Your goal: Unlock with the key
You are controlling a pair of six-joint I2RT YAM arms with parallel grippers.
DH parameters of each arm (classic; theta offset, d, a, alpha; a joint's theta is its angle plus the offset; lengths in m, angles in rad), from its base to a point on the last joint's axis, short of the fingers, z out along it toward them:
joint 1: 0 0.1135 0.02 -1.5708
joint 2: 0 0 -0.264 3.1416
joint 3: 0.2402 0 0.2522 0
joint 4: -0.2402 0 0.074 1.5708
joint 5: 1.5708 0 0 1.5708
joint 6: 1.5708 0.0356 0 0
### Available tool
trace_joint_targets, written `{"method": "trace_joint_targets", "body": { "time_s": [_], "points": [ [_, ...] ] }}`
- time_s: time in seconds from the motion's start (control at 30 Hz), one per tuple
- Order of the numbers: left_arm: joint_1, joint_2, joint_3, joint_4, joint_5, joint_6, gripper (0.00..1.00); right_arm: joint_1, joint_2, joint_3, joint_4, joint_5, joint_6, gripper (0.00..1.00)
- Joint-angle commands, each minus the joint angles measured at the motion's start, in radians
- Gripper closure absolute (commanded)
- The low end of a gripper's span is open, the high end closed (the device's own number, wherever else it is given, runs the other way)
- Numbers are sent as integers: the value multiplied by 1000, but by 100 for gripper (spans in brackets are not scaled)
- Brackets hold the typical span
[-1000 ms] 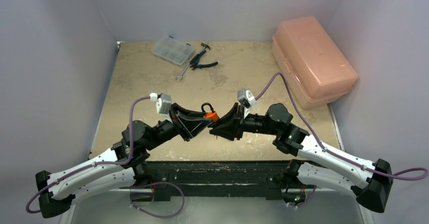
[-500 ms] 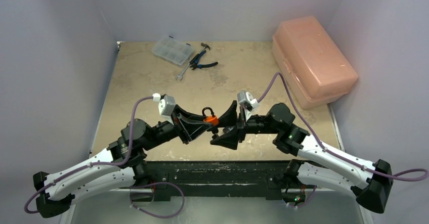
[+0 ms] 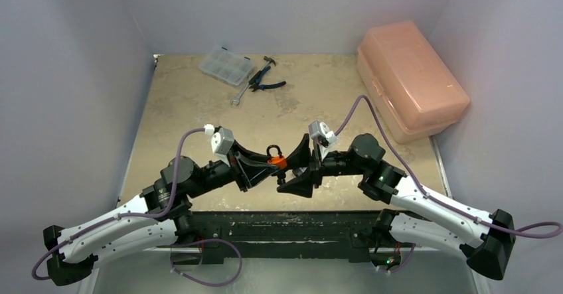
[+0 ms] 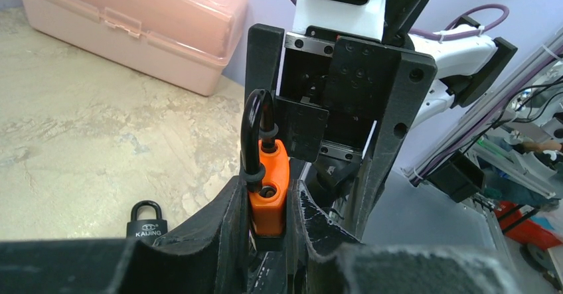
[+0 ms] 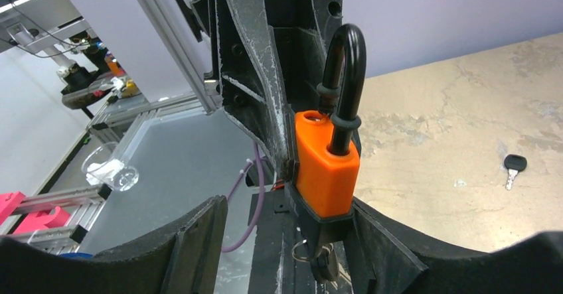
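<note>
The left pincer [image 4: 268, 222] was clamped narrowly on the orange padlock [image 4: 269, 191], holding it upright over the near part of the counter [image 3: 186, 108] with its black shackle [image 4: 253, 131] pointing up. A key [image 5: 323, 265] on a small ring showed beneath the lock's underside. The right pincer [image 3: 294, 168] faced it from the other side with its jaws spread wide, one finger on each side of the lock and neither touching it. On the counter lay a small black padlock [image 4: 146, 220] and a loose key [image 5: 511, 168]. Farther back were a pink toolbox [image 3: 411, 75], a clear organiser box [image 3: 227, 66], pliers [image 3: 265, 80] and a wrench [image 3: 239, 95]
</note>
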Motion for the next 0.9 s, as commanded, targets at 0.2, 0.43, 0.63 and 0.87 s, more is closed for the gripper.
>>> {"method": "trace_joint_targets", "body": {
  "time_s": [0.2,0.43,0.63,0.87],
  "points": [
    [-2,1,51,53,45,29,100,-5,40,86,12,-30,-21,53],
    [-2,1,50,52,38,29,100,-6,49,82,7,-35,-30,97],
    [-3,1,57,31,16,31,68,-7,46,72,-1,-4,-31,100],
    [-4,-27,73,0,-39,35,26,-7,49,54,-17,22,-36,100]
  ]
}}
